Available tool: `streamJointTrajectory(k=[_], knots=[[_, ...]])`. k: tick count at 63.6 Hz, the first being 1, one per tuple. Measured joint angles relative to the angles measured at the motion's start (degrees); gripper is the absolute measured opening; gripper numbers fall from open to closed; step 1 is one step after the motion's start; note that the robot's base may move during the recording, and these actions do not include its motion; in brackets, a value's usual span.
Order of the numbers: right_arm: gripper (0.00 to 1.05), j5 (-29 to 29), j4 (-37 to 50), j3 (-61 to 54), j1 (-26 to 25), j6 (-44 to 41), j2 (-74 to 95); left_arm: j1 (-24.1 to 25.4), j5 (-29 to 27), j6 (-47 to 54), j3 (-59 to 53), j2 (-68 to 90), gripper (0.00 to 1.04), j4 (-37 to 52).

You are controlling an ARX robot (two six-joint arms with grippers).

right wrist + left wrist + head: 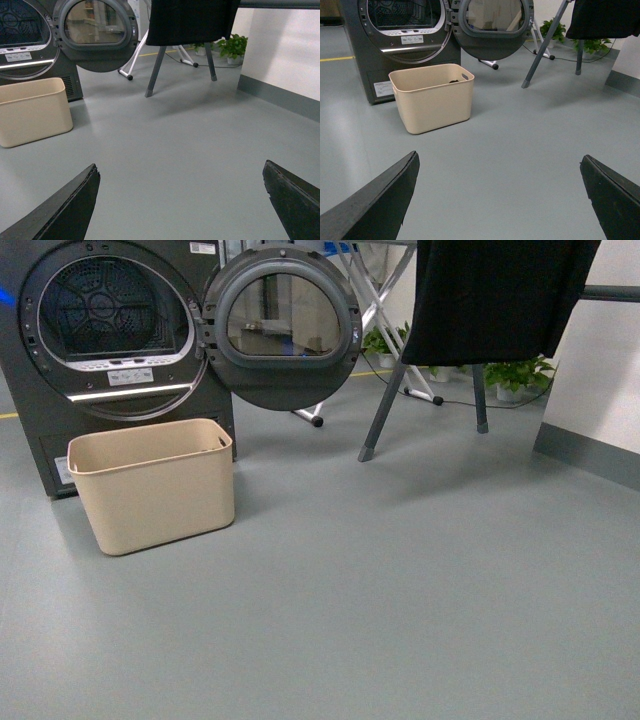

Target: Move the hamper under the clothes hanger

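Laundry room, three views. A smooth, matt grey floor (pixel 420 580) fills most of each view and carries soft shadows. On the right stands a white wall (pixel 600 360) with a grey skirting (pixel 590 455) along its foot.

At the far left is a dark grey front-loading machine (pixel 40 440). Its round glazed door (pixel 282 390) is swung open to the right, and the drum is exposed.

The clothes hanger (pixel 388 400) stands at the far right on splayed grey legs, with a black garment (pixel 495 300) draped over it and reaching part-way down. Behind it, between the door and the garment, is a white folding rack (pixel 372 312) with crossed legs.

The hamper (pixel 155 495) sits upright on the floor just in front of the machine, below the drum opening. It is well apart from the clothes hanger and to its left. A small dark item inside it, seen in the left wrist view, is too small to identify.

Potted plants (pixel 520 375) stand along the far wall behind the hanger legs. A yellow line (pixel 335 59) marks the floor beside the machine.

The left gripper (pixel 497 200) and the right gripper (pixel 180 200) each have dark fingers spread wide, with bare floor between them.
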Motion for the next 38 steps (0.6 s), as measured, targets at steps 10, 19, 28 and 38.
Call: streamJointTrajectory(k=[10,19,28,38], knots=[[0.97,0.04,0.02,0.00,0.00,0.00,0.00,0.00,0.07,0.00,0.00,0.00,0.98,-0.02],[0.97,0.04,0.00,0.00,0.00,0.00,0.00,0.00,-0.02,0.02,0.00,0.04,0.98,0.00],[0.97,-0.02,0.04,0.00,0.00,0.00,0.00,0.00,0.28,0.02,0.00,0.17,0.98,0.00],[0.97,0.07,0.00,0.00,0.00,0.00,0.00,0.00,0.15,0.00,0.00,0.09,0.98,0.00]])
